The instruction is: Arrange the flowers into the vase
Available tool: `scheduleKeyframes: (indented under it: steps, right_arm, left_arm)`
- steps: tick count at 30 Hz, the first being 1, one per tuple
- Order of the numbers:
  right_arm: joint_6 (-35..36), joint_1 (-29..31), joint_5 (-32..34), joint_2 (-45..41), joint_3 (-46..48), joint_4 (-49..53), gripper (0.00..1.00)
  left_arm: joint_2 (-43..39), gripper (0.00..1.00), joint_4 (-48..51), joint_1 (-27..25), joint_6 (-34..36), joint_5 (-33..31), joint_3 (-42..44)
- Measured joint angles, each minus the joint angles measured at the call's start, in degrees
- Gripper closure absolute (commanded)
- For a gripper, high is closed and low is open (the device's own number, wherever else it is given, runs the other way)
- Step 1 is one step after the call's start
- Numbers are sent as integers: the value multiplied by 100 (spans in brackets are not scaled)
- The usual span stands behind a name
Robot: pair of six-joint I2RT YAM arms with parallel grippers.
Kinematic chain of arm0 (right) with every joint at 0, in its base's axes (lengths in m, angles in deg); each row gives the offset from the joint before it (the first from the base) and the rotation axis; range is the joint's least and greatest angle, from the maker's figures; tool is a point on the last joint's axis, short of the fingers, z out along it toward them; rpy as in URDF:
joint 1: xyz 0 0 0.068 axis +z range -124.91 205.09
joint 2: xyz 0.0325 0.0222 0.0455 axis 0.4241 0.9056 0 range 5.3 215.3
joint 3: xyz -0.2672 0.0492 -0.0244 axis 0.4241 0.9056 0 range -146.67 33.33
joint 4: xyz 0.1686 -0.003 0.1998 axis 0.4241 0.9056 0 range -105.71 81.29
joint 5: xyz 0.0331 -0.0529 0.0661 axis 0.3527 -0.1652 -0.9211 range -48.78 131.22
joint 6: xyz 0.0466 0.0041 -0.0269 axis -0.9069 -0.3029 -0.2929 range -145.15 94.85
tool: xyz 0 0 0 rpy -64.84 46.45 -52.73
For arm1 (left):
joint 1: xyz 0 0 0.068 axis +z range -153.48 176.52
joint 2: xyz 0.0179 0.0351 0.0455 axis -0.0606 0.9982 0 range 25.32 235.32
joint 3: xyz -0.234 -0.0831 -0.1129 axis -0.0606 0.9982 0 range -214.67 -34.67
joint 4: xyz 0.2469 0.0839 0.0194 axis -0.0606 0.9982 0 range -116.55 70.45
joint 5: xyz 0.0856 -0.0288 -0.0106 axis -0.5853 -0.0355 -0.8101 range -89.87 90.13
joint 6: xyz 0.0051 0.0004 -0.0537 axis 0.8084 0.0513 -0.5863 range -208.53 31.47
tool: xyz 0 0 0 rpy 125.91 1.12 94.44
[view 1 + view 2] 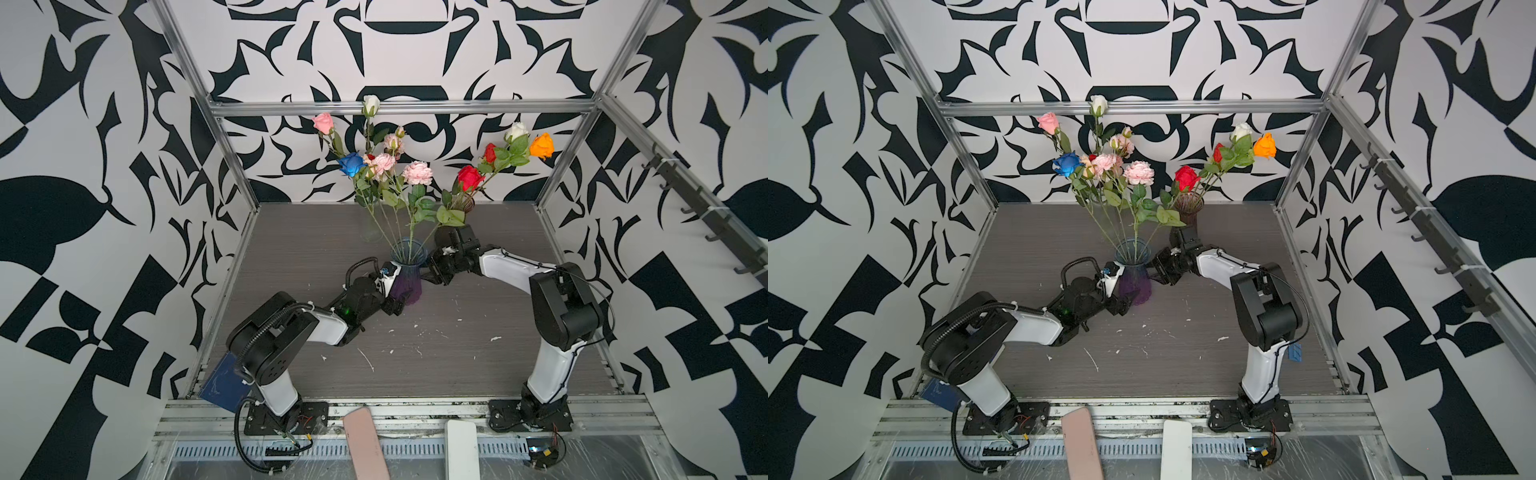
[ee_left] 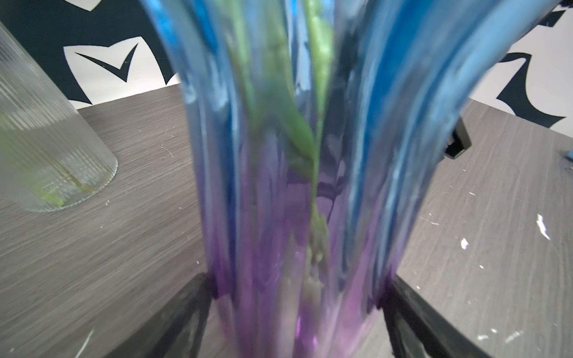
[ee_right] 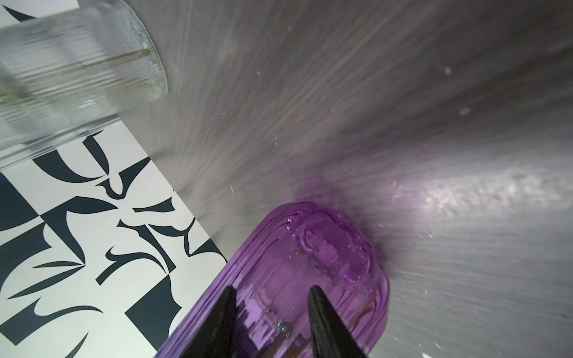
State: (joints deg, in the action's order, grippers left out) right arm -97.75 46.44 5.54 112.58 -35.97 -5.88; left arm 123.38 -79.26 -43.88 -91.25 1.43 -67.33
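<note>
Clamping the vase [image 1: 409,282] near its foot, at worktop [image 1: 457,365] centre, with the left pincer [image 2: 297,297]. Holding the right pincer [image 3: 272,289], tips apart, at the vase's 3 o'clock. Fanning flowers [image 1: 417,172] from it toward 12. Showing more in a clear vase [image 1: 371,230] at 11 and a brown vase [image 1: 1188,203] at 1.

Bare tabletop [image 1: 457,365] in front; blue-purple vase [image 1: 409,278] with flowers [image 1: 417,172] at centre.

Both arms [image 1: 552,365] show glossy white link shells [image 1: 328,328], bulky black joint housings [image 1: 561,307], one black corrugated cable [image 1: 254,332], black base plates [image 1: 309,409].
</note>
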Motion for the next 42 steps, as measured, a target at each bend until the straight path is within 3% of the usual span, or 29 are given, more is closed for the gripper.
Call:
scheduleKeyframes:
  steps: [14, 42]
  right_arm:
    - [61, -55, 210, 345, -511, 22, 59]
    - [214, -63, 387, 74, -334, 356, 59]
  left_arm:
    - [472, 13, -70, 426, -2, 542, -487]
    - [481, 7, 24, 439, -26, 822, -437]
